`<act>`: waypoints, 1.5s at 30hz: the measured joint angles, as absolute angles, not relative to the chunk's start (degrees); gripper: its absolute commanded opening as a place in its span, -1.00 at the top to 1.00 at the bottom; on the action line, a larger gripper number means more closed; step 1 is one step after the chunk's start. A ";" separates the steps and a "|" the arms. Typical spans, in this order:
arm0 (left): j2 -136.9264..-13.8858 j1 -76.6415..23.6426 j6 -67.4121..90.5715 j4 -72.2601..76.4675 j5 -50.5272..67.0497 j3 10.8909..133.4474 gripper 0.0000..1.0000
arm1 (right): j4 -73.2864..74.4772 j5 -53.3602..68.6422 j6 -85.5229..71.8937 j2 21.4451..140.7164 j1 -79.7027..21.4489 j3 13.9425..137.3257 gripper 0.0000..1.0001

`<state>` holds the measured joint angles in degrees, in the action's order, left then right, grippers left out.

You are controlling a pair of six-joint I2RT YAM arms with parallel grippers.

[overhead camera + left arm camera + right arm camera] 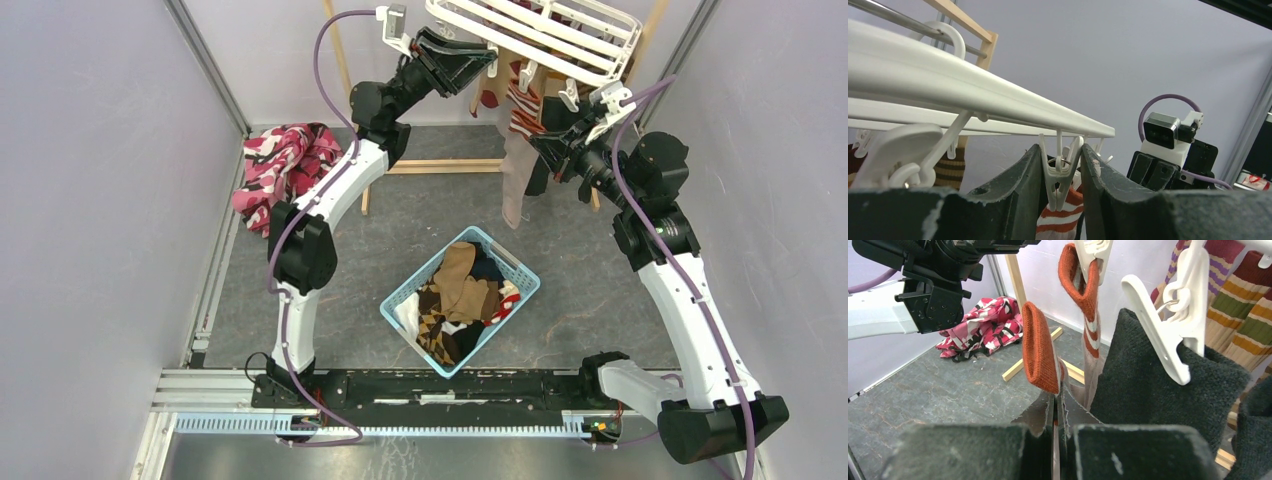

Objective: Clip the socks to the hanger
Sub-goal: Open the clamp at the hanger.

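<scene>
From above, the hanger (540, 35) sits at the far end, socks (515, 150) dangling beneath, more heaped in the basket (400, 300) on the table (600, 260). Left wrist: my left tool (1060, 150) is open around a clip's wings. Right wrist: my right tool (1055, 410) is clenched on a limp, light sock (1048, 380); its thick orange cuff (1039, 337) looks the best hold.

1 hanger (530, 30); 1 basket (425, 268); 1 cloth (285, 165)
</scene>
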<state>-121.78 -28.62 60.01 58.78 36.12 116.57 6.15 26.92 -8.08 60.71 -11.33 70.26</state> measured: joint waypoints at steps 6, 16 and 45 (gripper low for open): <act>-122.32 -28.62 60.03 58.61 36.14 116.79 0.08 | 6.17 26.92 -8.08 60.71 -11.18 70.26 1.00; -122.32 -28.62 60.03 58.54 36.25 117.49 0.02 | 6.17 26.94 -8.08 60.71 -11.18 70.26 1.00; -123.22 -28.62 60.58 58.87 36.58 118.78 0.96 | 6.59 27.92 -8.10 60.75 -10.70 70.28 1.00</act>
